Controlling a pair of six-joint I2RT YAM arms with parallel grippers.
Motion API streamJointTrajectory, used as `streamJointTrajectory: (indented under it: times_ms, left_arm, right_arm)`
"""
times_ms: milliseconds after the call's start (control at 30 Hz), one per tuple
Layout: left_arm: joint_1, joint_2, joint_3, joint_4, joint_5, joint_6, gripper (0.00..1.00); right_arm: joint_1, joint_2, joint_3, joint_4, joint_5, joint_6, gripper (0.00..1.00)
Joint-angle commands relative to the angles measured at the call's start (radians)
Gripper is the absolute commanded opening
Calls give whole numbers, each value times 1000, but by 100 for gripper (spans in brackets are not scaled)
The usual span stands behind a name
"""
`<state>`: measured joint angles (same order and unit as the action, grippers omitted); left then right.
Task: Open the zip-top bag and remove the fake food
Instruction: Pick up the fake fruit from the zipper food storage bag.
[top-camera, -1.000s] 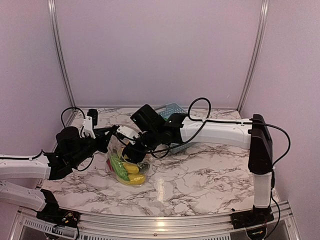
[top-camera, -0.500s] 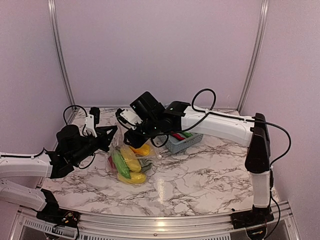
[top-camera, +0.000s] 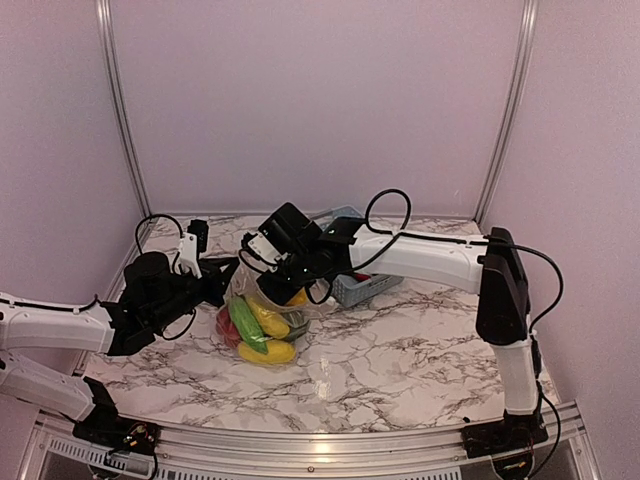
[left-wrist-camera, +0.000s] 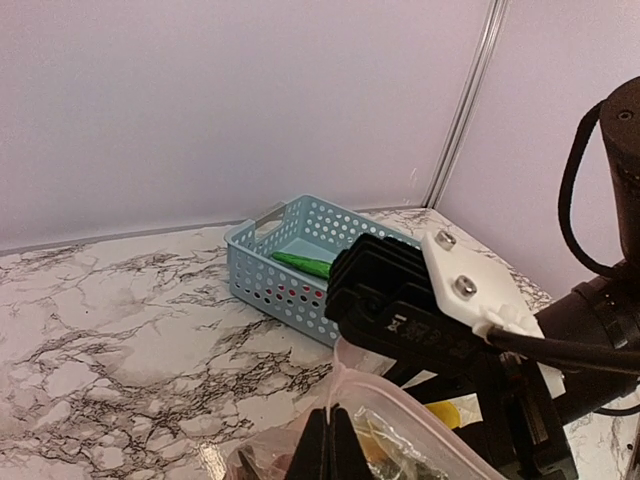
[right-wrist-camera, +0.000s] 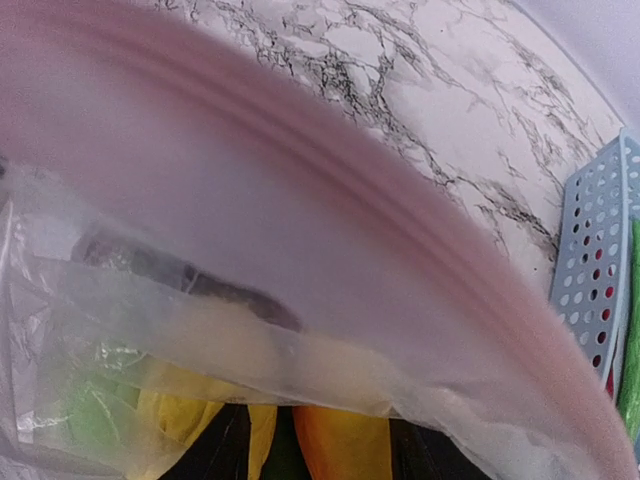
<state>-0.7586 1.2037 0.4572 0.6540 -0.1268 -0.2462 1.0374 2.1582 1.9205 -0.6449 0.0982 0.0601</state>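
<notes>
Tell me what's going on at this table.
Two robot arms are working on a clear bag of toy food. The left claw is shut on the bag's rim, holding it up. The right claw is at the mouth, an orange piece right in front of it; whether it grips it is unclear. Most food is in the bag; a green piece lies in the basket.

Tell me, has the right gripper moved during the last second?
Yes. In the top view the right gripper has shifted toward the back wall, uncovering more of the blue basket.

Soft, even light — zip-top bag (right-wrist-camera: 300, 200) blurred.
</notes>
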Motion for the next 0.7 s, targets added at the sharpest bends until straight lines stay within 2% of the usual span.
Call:
streamJointTrajectory:
  times_ms: [0,33,200,267,500,667]
  left_arm:
    - [4,0,49,-28,-22,-3,0]
    - [5,-6,61,-58,-33,-9,4]
    - [5,-86,100,-202,-95,-49,42]
    - [6,-128,100,-253,-114,-77,49]
    - [5,-229,95,-456,-143,-196,53]
    - [5,-186,80,-500,-40,-286,48]
  right_arm:
    - [-8,-4,-18,-14,-55,29,47]
    - [-10,-11,-19,-21,-77,36,47]
    - [-32,-56,-72,-12,-212,80,48]
    - [-43,-75,-93,-4,-243,98,48]
    - [-67,-120,-134,14,-289,159,49]
    - [-72,-166,-195,72,-323,247,49]
